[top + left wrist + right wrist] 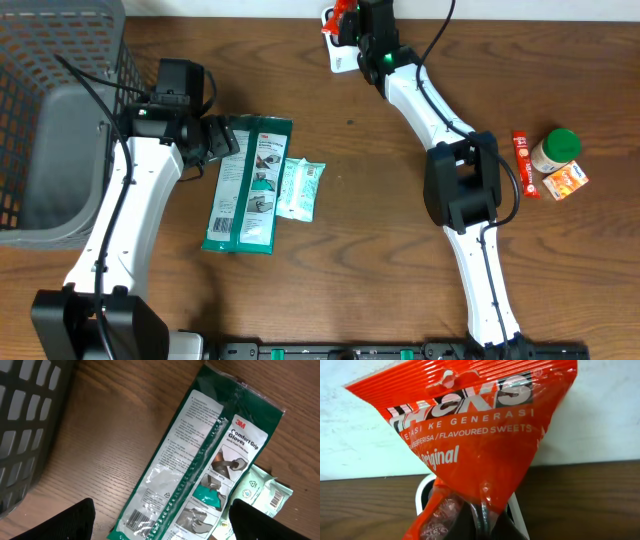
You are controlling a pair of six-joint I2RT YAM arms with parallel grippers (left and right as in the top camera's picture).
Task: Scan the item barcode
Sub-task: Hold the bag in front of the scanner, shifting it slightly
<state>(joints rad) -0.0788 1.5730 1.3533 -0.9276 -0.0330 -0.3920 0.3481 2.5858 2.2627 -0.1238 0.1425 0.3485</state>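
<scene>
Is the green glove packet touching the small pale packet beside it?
Touching. The left wrist view shows the glove packet and the pale packet overlapping at their edges, no table between.

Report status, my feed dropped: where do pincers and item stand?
Right pincer shut on red sweets bag over white scanner. Left pincer open above glove pack. Nothing blocking.

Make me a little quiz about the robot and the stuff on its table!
1. True or false: the right gripper holds the red sweets bag.
2. What lies right next to the green glove pack? A) a pale packet B) a banana C) a spoon
3. Fill in: the left gripper is ____ (open or shut).
Key: 1 true; 2 A; 3 open.
</scene>
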